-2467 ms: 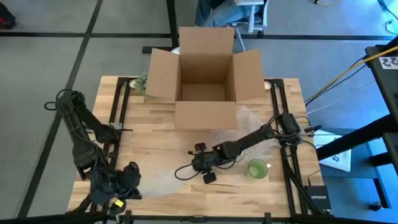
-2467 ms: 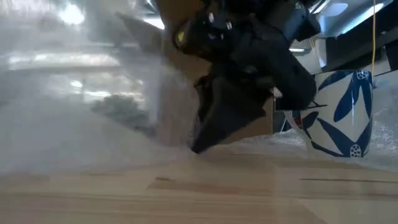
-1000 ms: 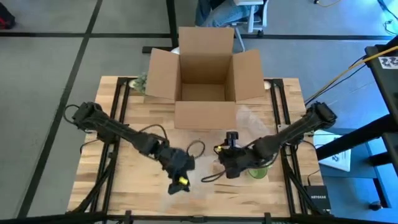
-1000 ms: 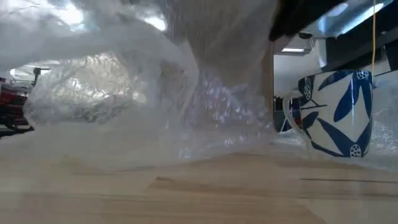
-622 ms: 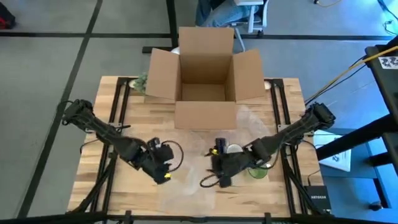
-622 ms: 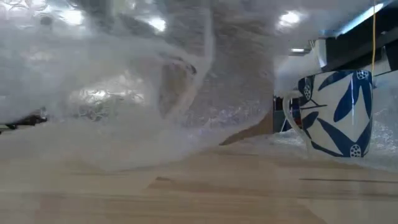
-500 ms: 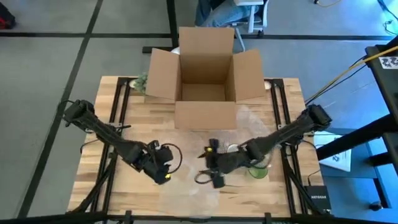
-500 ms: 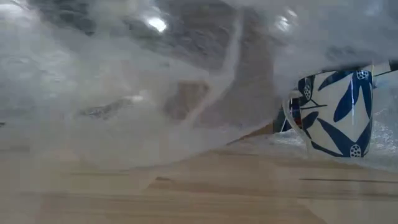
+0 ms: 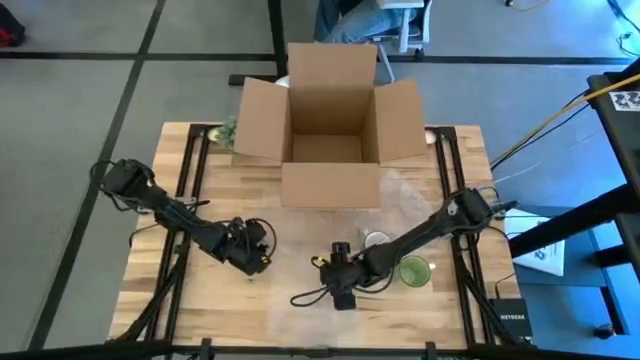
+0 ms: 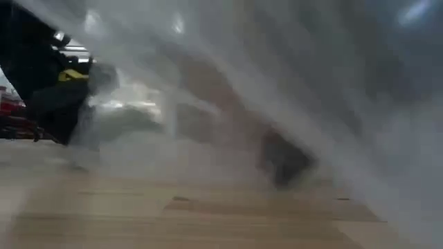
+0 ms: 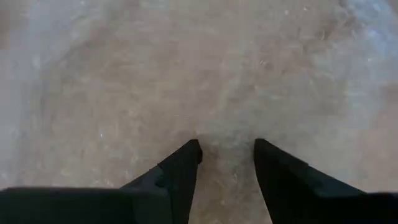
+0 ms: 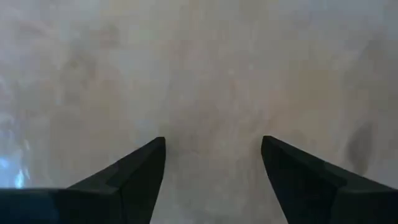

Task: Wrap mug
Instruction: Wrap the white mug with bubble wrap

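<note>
Lab or workshop; grey carpet floor [image 9: 70, 110]; framed wooden bench [image 9: 300, 215]; loose cables [image 9: 545, 115]

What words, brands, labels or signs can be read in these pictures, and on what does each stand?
"NETGEAR": on the small black box off the light wooden table's right front corner, only just readable.
Black-and-white square marker, far right: a pattern, no letters.
White printed sheet, right of the table: too small to read.
Brown cardboard box: none.

A wooden table [image 9: 220, 200] carries an open cardboard box [image 9: 325, 120], bubble wrap [image 9: 400, 195] and a mug [image 9: 413, 271].
</note>
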Action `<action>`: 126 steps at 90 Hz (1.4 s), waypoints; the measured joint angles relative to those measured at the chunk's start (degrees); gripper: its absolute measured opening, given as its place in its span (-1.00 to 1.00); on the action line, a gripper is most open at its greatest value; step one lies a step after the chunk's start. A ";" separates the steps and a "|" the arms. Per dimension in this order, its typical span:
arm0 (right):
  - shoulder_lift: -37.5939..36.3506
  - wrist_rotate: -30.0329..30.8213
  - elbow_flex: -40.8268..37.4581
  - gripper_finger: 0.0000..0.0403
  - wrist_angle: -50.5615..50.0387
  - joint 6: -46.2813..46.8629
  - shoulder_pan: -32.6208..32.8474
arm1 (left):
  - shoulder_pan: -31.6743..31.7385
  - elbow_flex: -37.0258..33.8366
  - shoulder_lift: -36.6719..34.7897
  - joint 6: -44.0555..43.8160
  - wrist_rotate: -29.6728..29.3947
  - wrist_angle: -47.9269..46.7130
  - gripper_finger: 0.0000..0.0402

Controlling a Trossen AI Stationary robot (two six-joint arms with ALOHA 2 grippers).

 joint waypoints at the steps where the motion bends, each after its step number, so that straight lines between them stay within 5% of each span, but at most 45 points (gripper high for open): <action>1: 0.00 -0.64 0.00 0.25 -0.19 0.04 -0.01 | -0.01 0.06 -0.15 -0.24 0.04 -0.57 -0.30; 25: -3.37 -9.46 -0.13 0.25 -8.34 -2.42 0.05 | -1.01 -0.07 -7.98 -3.76 1.94 -10.72 -0.30; 55: -7.22 4.61 1.40 0.25 7.85 -2.96 -1.69 | -1.31 -0.07 -16.70 2.85 -0.68 -7.79 -0.30; 72: -4.54 4.47 1.46 0.25 13.65 -2.86 -2.25 | -0.60 -2.02 -16.22 4.21 -5.32 -7.11 -0.30; 89: -4.26 -5.21 1.40 0.25 21.43 -5.32 -2.17 | -0.55 -5.97 -16.22 1.14 -7.82 -3.50 -0.30; 126: 5.65 0.70 1.75 0.25 25.52 -0.01 -0.48 | 0.00 -12.84 -16.22 -2.68 -8.88 7.53 -0.30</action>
